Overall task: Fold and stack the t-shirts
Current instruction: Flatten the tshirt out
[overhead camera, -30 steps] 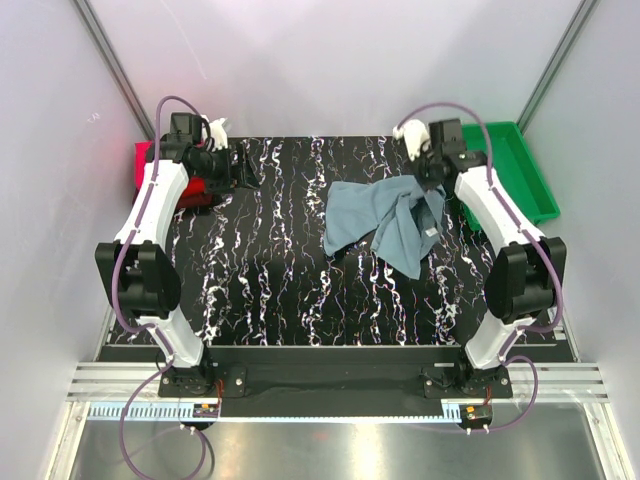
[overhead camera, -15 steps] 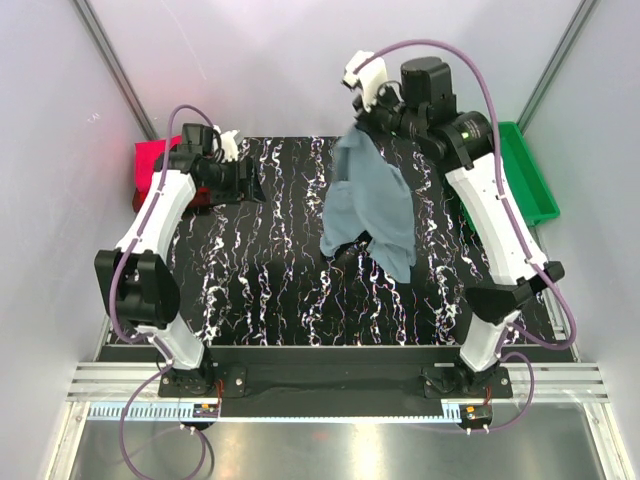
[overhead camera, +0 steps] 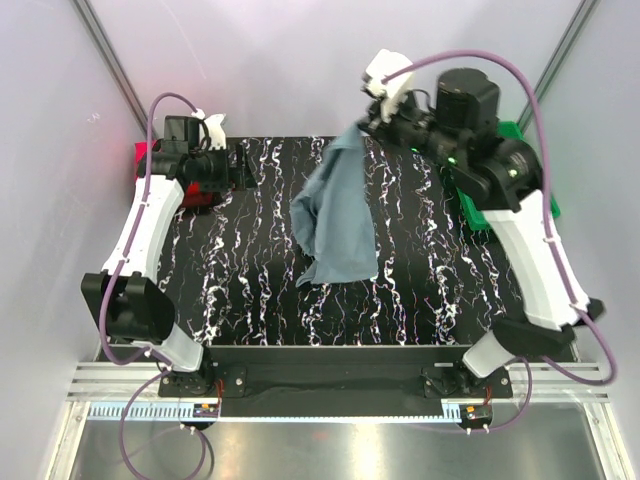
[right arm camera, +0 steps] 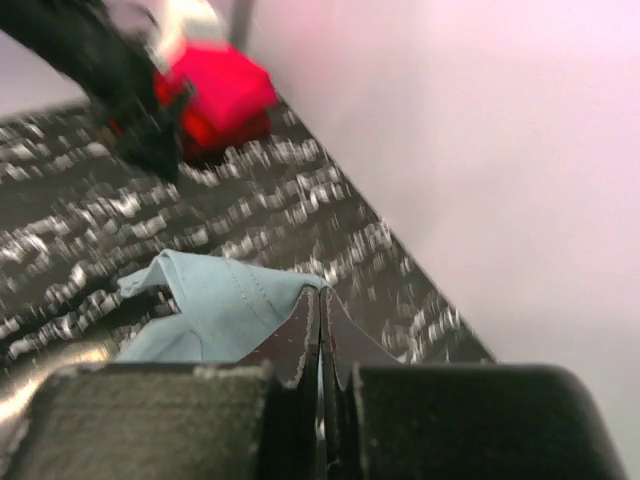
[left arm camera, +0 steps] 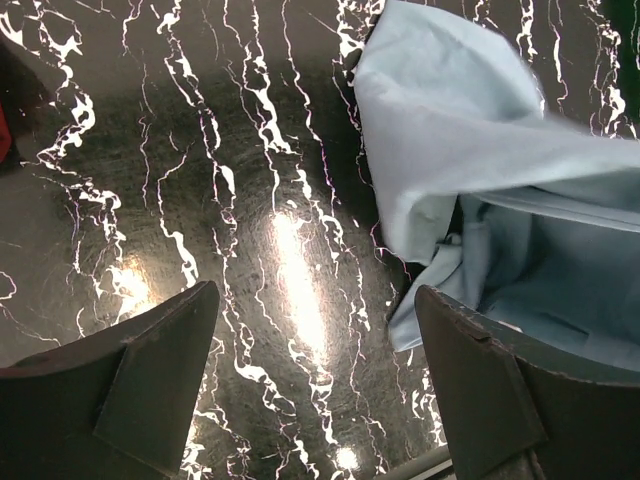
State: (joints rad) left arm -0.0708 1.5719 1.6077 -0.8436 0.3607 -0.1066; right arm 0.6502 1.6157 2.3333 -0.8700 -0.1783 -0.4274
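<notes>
The grey-blue t-shirt [overhead camera: 335, 215] hangs down onto the middle of the black marbled mat, pinched by an edge in my right gripper [overhead camera: 358, 128], which is raised high at the back. In the right wrist view the gripper [right arm camera: 321, 295] is shut on the shirt's hem [right arm camera: 215, 300]. My left gripper [overhead camera: 248, 170] is open and empty at the back left, well above the mat; its view shows the shirt [left arm camera: 480, 170] to its right. Folded red and magenta-pink shirts [overhead camera: 150, 170] lie at the far left behind the left arm, also in the right wrist view [right arm camera: 220, 95].
A green plastic tray [overhead camera: 530, 170] stands at the back right, partly hidden by the right arm. The black mat with white veins [overhead camera: 250, 280] covers the table. White walls close in on both sides and behind.
My right gripper has lifted part of the grey-blue shirt off the mat and carried it up and to the left; the shirt's lower part still rests on the mat. The left arm shifted slightly.
</notes>
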